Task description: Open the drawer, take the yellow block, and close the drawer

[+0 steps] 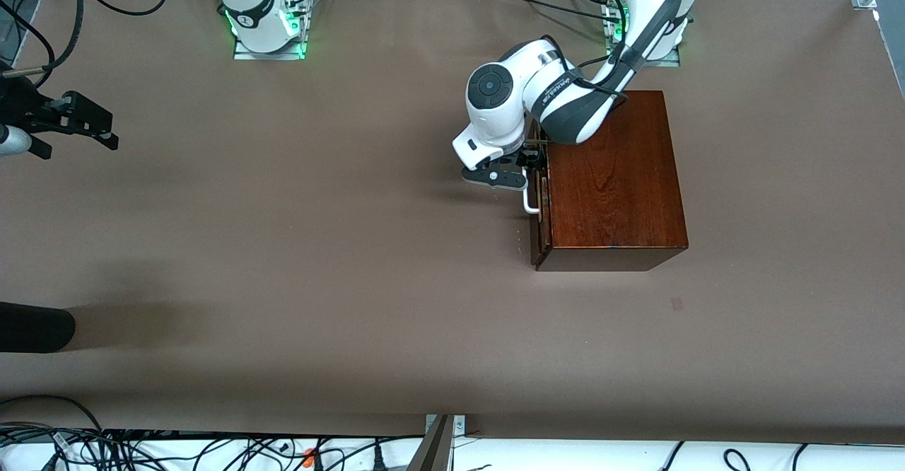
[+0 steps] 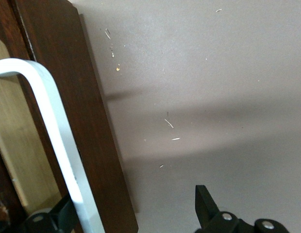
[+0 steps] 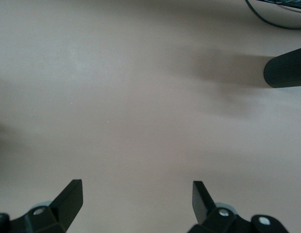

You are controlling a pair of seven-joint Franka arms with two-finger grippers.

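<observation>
Front view: dark-brown wooden box (image 1: 615, 181) sits on the brown table (image 1: 318, 245) toward the left arm's end, at about 2 o'clock from table centre. The drawer (image 1: 541, 202) is in the box face turned toward the right arm's end; it looks shut or nearly so, white handle (image 1: 531, 202) projecting. Left gripper (image 1: 532, 161) is at the handle's upper end. Right gripper (image 1: 88, 126) hangs over bare table at 9 o'clock, waiting. Yellow block not visible.

Left wrist view: fingers (image 2: 205, 204) spread wide, one on each side of the white handle (image 2: 58, 145), straddling it without clamping. Drawer front (image 2: 87, 121) dark reddish-brown.

Right wrist view: fingers (image 3: 70, 196) wide apart, nothing between them, over bare table (image 3: 141, 97)
</observation>
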